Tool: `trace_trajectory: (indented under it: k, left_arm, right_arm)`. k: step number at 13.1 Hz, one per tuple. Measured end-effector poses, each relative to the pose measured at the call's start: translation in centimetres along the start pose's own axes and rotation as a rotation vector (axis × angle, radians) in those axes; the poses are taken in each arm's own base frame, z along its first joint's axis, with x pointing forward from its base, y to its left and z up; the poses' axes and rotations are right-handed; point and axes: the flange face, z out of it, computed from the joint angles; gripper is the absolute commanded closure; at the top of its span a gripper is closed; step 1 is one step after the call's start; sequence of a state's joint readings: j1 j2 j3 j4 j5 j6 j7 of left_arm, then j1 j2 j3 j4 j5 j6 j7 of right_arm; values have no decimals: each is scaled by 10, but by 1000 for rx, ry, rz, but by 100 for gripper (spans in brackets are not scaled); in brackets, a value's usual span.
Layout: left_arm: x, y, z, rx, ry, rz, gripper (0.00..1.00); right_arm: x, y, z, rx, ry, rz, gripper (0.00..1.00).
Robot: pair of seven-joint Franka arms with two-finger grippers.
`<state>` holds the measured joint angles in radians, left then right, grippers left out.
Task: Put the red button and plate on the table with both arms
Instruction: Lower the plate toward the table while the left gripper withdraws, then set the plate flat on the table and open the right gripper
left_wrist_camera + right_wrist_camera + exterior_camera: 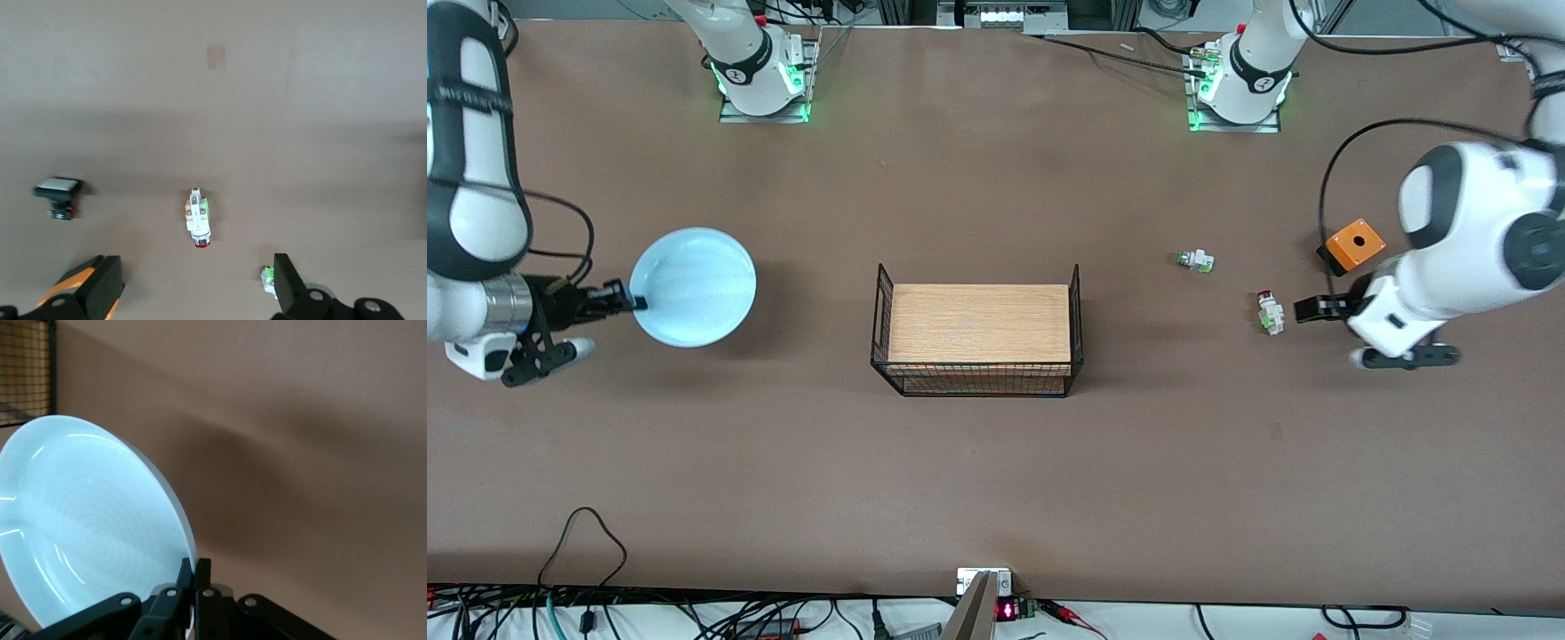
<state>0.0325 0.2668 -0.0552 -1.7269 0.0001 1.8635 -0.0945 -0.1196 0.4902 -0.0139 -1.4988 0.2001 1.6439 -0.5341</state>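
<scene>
The light blue plate (694, 286) hangs tilted above the table (996, 462) at the right arm's end. My right gripper (633, 302) is shut on its rim; in the right wrist view the fingers (194, 570) pinch the plate's (87, 520) edge. The red button (1268, 313) lies on its side on the table at the left arm's end, red cap toward the robots' bases. My left gripper (1312, 308) is open and empty, up over the table just beside it. In the left wrist view the red button (199, 223) lies past the spread gripper (193, 293).
A wood-topped black wire rack (978, 333) stands mid-table. A whitish button with a green cap (1195, 260) and an orange box (1354, 244) lie near the red button. A black part with a white cap (59, 190) shows only in the left wrist view.
</scene>
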Motion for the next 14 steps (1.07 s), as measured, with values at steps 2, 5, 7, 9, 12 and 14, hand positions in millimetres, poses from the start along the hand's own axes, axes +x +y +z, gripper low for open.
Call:
trace_trajectory:
  k: [2, 5, 7, 9, 12, 14]
  left_arm:
    - [5, 0, -47, -4, 40, -1, 0]
    - [5, -4, -104, -7, 78, -8, 0]
    - [4, -6, -127, -9, 106, -11, 0]
    - [0, -7, -130, -6, 76, -13, 0]
    - [-1, -9, -126, -3, 51, -10, 0]
    - [-1, -12, -126, -3, 52, 3, 0]
  right_arm:
    - [13, 32, 32, -14, 30, -36, 100]
    - [30, 75, 86, -11, 96, -90, 100]
    - [38, 93, 120, 9, 132, -105, 100]
    - [44, 104, 143, 6, 147, -100, 99]
    - [49, 106, 154, 16, 168, -89, 92]
    - [49, 105, 156, 25, 173, -85, 80]
